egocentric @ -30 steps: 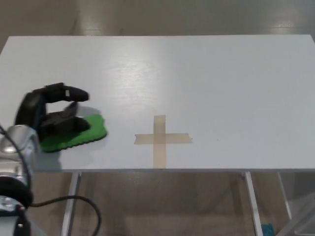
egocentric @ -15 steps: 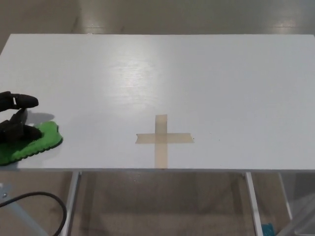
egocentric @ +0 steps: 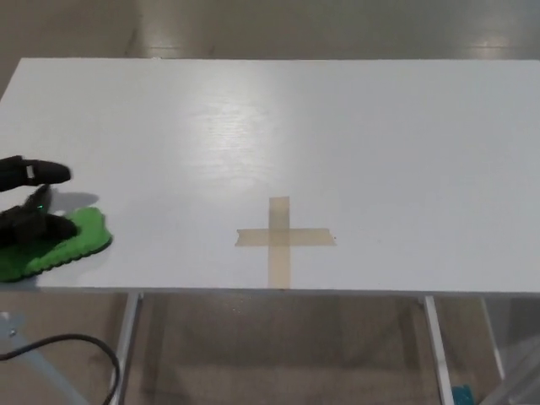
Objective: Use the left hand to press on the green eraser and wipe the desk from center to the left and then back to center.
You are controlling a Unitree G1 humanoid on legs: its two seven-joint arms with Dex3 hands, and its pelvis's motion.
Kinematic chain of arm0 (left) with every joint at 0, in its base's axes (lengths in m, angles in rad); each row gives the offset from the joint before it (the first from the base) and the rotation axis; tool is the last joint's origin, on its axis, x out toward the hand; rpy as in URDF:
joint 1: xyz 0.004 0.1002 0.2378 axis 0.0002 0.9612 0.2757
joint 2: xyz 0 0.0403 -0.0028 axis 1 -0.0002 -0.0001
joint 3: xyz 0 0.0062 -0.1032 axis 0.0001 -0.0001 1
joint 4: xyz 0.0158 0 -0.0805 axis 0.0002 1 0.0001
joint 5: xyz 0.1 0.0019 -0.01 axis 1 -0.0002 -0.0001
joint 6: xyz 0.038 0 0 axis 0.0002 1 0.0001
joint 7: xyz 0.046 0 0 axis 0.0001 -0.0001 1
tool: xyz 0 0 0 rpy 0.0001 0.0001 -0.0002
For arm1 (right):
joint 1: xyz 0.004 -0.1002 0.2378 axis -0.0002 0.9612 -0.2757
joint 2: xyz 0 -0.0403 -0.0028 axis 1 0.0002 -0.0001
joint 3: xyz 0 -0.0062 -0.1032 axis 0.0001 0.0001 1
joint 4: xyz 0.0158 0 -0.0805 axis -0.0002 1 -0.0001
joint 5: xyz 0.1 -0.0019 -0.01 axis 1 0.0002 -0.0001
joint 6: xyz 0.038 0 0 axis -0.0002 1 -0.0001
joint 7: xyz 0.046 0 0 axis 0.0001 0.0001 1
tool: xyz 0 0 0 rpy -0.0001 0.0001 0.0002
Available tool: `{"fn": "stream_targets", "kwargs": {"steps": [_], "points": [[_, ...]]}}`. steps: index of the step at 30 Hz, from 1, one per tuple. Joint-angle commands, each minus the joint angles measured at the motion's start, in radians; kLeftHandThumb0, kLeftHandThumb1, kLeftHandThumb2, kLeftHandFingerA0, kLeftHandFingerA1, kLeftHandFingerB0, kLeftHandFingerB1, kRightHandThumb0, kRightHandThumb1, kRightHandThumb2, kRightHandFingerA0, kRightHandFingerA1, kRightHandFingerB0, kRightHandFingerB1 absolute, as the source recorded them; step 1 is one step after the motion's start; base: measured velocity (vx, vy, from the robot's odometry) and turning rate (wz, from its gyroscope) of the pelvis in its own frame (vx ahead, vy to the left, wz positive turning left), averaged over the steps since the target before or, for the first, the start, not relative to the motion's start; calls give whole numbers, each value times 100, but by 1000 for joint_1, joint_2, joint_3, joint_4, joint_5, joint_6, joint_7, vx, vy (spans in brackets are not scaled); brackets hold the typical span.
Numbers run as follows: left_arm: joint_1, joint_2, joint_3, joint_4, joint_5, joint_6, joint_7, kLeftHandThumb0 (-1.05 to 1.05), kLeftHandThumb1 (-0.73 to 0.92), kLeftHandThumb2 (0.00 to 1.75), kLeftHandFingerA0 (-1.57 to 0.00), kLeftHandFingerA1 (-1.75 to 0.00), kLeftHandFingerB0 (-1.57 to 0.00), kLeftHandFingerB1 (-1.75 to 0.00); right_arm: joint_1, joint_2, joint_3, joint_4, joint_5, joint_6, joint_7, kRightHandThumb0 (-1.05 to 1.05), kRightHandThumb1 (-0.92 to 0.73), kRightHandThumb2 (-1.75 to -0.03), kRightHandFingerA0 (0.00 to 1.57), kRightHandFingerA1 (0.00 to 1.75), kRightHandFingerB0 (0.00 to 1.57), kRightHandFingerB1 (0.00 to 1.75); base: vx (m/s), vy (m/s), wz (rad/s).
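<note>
A flat green eraser with a wavy edge lies on the white desk, at its front left corner. My left hand shows only partly at the picture's left edge. Its lower fingers rest on top of the eraser, pressing it flat against the desk, while one finger sticks out above, clear of it. The rest of that hand and the arm are cut off by the frame. My right hand does not show.
A cross of tan tape marks the desk's front middle. The desk's front edge runs just below the eraser. A black cable loops over the floor beneath the left corner.
The left hand and the eraser slid further to the left, then edged slightly back to the right. The camera view shifted a little.
</note>
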Motion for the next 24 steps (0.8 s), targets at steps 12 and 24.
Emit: {"fn": "stream_targets", "kwargs": {"steps": [12,24], "points": [[-20,-335,-198,-94,88,36,1,-14,77,74,-105,-82,-87,-96,14,6,12,-29,12,12,13,-44,-75,-63,69,45,64,40,0,0,0],[-51,-465,-288,-156,117,58,7,-16,77,75,-106,-81,-89,-92,2,0,5,-41,33,13,59,-44,-76,-64,68,45,64,40,0,0,0]]}}
